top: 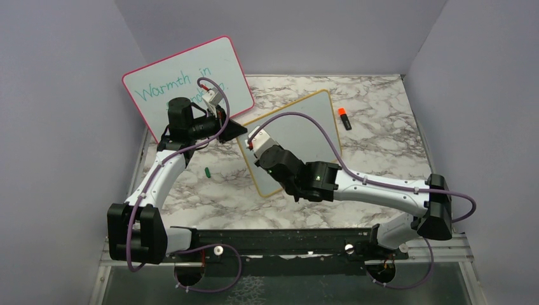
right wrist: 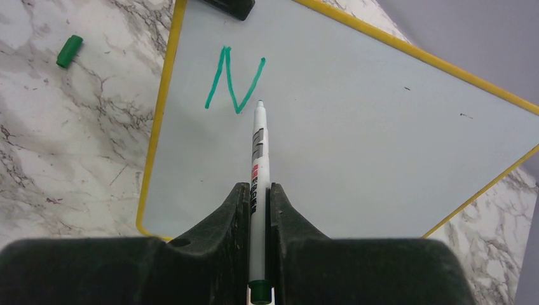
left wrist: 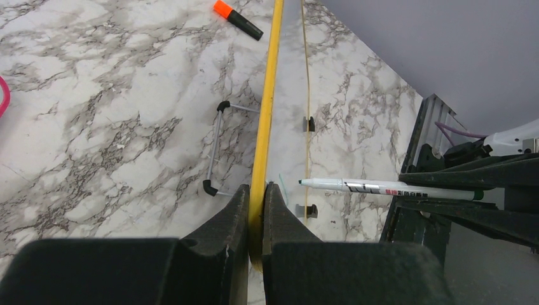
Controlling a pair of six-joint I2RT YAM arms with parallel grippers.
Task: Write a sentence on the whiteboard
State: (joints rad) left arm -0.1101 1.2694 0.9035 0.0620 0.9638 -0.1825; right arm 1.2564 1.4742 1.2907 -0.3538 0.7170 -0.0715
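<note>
Your whiteboard (right wrist: 356,127) has a yellow-orange rounded frame and a pale, nearly bare face. Of the sentence (right wrist: 234,79) only a teal-green N shows, near one corner. The board sits askew on the marble table (top: 381,152), near the pink-framed board (top: 191,73). Your left gripper (left wrist: 257,194) is clamped tight on its yellow edge. Your right gripper (right wrist: 259,194) is closed on the marker (right wrist: 259,146), whose tip is at the foot of the N

The whiteboard (right wrist: 356,146) is yellow-framed, its letter N (right wrist: 231,79) teal-green.
</note>
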